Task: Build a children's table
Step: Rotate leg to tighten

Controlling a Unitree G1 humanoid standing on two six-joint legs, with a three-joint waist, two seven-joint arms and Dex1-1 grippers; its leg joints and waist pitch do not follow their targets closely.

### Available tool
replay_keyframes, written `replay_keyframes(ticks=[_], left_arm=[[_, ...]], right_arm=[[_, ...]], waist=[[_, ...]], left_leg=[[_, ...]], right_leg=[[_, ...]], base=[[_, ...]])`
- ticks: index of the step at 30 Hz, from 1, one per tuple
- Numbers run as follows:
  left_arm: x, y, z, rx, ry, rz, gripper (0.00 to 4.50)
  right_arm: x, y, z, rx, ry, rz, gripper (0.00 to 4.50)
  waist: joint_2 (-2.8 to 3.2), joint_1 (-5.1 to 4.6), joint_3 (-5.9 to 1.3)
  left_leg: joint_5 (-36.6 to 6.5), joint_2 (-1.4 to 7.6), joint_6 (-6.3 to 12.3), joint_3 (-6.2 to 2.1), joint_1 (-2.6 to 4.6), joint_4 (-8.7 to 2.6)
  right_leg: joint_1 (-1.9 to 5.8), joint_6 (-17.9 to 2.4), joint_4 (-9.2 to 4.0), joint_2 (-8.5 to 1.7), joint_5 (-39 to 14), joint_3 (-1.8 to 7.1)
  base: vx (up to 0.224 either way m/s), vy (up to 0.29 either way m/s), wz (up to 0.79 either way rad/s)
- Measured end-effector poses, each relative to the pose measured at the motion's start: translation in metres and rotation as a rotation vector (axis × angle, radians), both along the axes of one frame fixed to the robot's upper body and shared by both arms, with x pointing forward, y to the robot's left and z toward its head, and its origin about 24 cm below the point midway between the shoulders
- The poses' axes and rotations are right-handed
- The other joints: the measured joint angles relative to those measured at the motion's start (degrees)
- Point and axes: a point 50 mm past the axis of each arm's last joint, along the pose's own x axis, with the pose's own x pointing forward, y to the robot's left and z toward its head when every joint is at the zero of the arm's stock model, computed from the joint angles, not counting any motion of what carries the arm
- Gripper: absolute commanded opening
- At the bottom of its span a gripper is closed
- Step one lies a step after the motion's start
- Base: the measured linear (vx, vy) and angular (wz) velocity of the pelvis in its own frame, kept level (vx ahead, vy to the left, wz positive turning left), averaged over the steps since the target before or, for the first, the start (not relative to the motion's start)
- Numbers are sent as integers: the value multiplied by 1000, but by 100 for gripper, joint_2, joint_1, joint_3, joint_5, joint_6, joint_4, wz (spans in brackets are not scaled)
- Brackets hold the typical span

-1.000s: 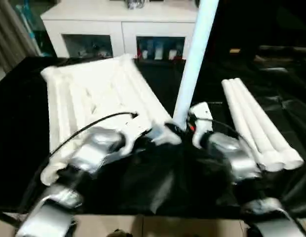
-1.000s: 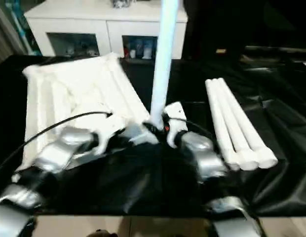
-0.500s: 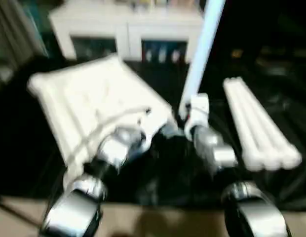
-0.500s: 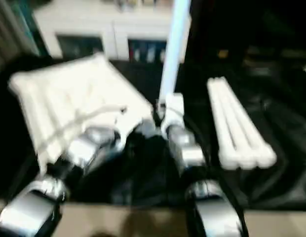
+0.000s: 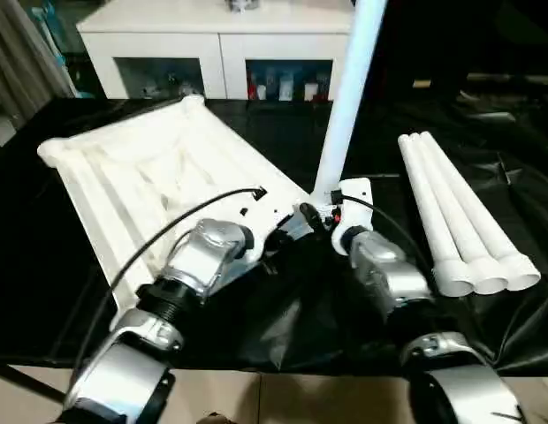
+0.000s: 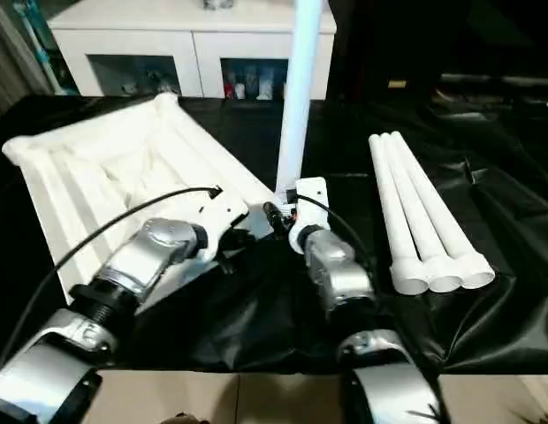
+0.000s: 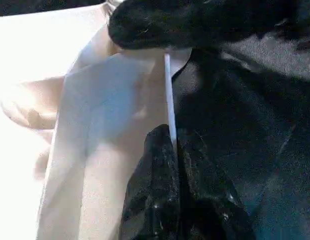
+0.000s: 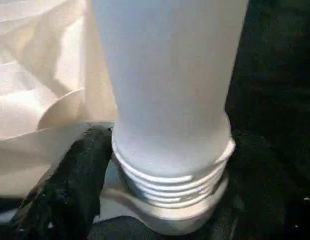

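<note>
first leg (image 5: 349,97) is standing in the near corner socket of the upside-down tabletop (image 5: 141,168) — threads not fully in, looks like. left pincer (image 7: 172,165) is pinched together on the tabletop's edge, right pincer (image 8: 160,200) stands apart around the leg's base. next: regrip, twist. three spare legs (image 5: 460,212) lie well off.

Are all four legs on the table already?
No, one leg stands in the tabletop; three legs lie beside it on the black cloth.
</note>
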Motion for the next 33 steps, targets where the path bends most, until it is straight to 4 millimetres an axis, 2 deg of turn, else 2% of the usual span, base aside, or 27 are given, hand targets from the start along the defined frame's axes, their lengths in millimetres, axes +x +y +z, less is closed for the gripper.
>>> replay_keyframes(ticks=[7,9,15,19,27,33], left_arm=[[-20,26,2,-12,15,-175,0],[-25,32,4,-7,29,-231,0],[-37,41,4,-3,67,-316,0],[-40,44,4,-4,82,-339,0],[-41,44,5,-1,83,-341,0],[-41,45,5,-1,83,-340,0]], right_arm=[[-23,-25,11,-85,-62,341,375],[-29,-27,12,-89,-61,427,375],[-38,-24,12,-112,-54,584,375],[-41,-24,11,-145,-46,646,375],[-41,-24,9,-164,-48,663,375],[-40,-20,7,-139,-39,676,313]], waist=[[-3,28,2],[-3,37,2],[-13,30,8],[-18,40,11],[-21,36,14],[-21,34,14]], left_leg=[[-24,-1,40,22,-55,1],[-24,-1,43,30,-80,10],[-22,7,46,91,-79,19],[-22,7,48,94,-81,27],[-22,8,49,95,-82,31],[-23,10,51,95,-82,40]], right_leg=[[-38,0,-41,-6,0,4],[-63,0,-34,-12,0,3],[-69,0,-22,-35,0,12],[-67,-1,-20,-37,1,15],[-70,-1,-13,-37,1,14],[-70,-1,-5,-37,1,14]], base=[[0,0,0],[0,0,0],[0,0,0],[0,0,0],[0,0,0],[0,0,0]])
